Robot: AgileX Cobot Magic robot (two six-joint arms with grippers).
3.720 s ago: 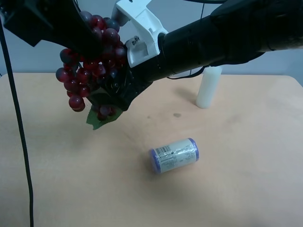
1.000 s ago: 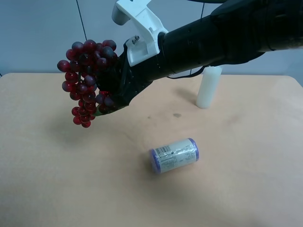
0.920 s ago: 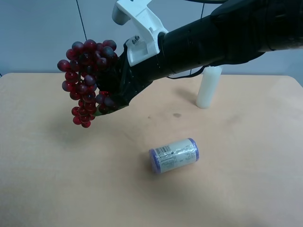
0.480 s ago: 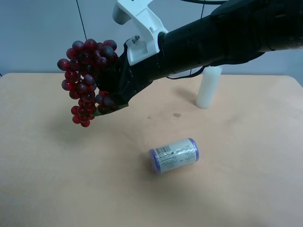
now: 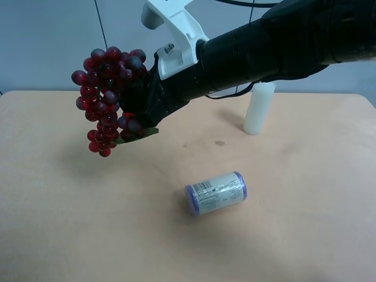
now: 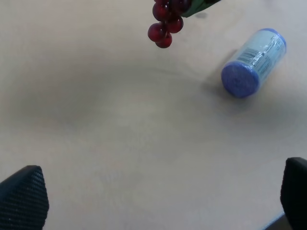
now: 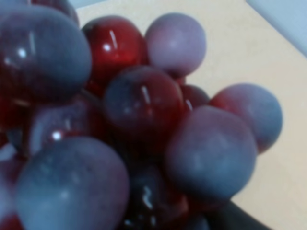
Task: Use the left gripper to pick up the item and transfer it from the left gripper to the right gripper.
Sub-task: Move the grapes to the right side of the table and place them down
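The bunch of dark red grapes (image 5: 107, 94) hangs in the air over the far left of the table, with a green leaf at its lower side. The arm at the exterior high view's right reaches across to it, and my right gripper (image 5: 140, 107) is shut on it; the right wrist view is filled by the grapes (image 7: 144, 110). My left gripper (image 6: 156, 199) is out of the exterior high view. Its fingertips (image 6: 21, 196) stand wide apart and empty above the table, with the lowest grapes (image 6: 164, 24) hanging ahead of it.
A can with purple ends and a white label (image 5: 216, 192) lies on its side mid-table; it also shows in the left wrist view (image 6: 253, 62). A white bottle (image 5: 259, 107) stands at the back right. A thin black seam in the wall shows behind the grapes.
Some seconds ago the other arm was also at the bunch; it has let go and left the view. In the last second the bunch rose slightly in the right gripper.
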